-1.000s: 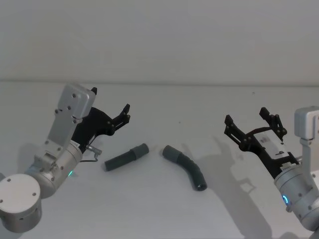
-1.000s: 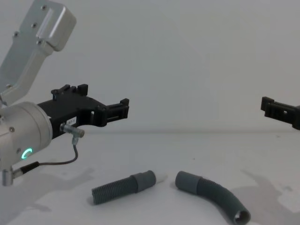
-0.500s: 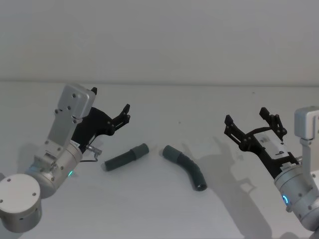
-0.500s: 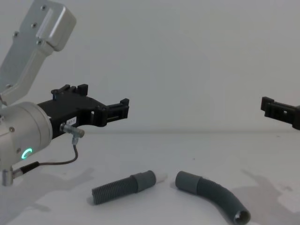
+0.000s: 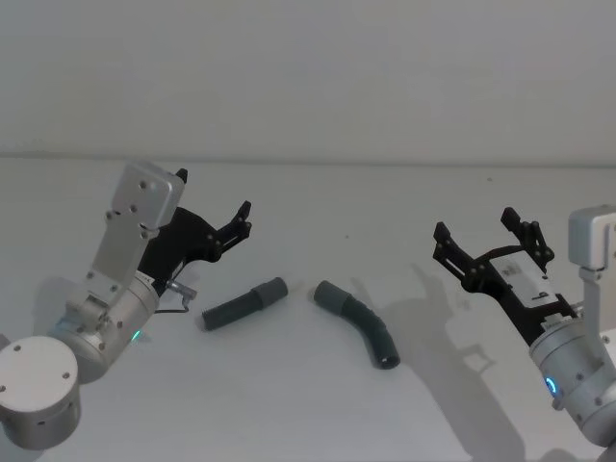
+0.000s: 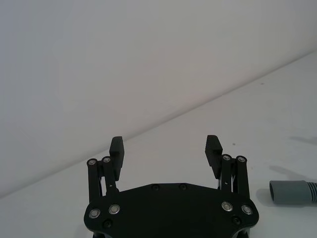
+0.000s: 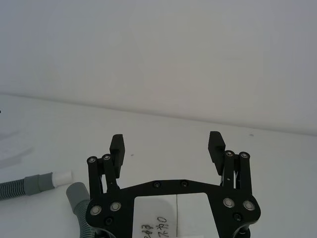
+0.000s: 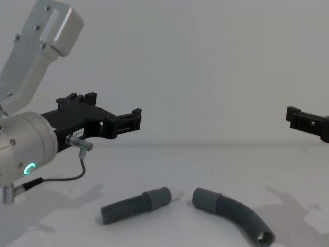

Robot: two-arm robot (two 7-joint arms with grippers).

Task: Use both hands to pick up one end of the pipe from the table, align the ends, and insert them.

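Two pipe pieces lie on the white table (image 5: 289, 404). The straight pipe piece (image 5: 244, 303) (image 8: 134, 205) has a grey cuff and a short white spigot (image 8: 177, 195) (image 7: 62, 176) facing the curved pipe piece (image 5: 358, 321) (image 8: 235, 216). The curved piece's grey socket cuff (image 5: 330, 295) (image 8: 204, 198) (image 7: 77, 194) (image 6: 289, 192) sits a small gap from the spigot. My left gripper (image 5: 243, 219) (image 8: 136, 119) (image 6: 165, 146) hovers open above and behind the straight piece. Off to the right of the curved piece, my right gripper (image 5: 479, 232) (image 7: 167, 143) stands open and raised.
A pale wall rises behind the table's far edge (image 5: 308, 160). A thin grey cable (image 8: 67, 177) loops under the left wrist. Bare table lies in front of and around both pipe pieces.
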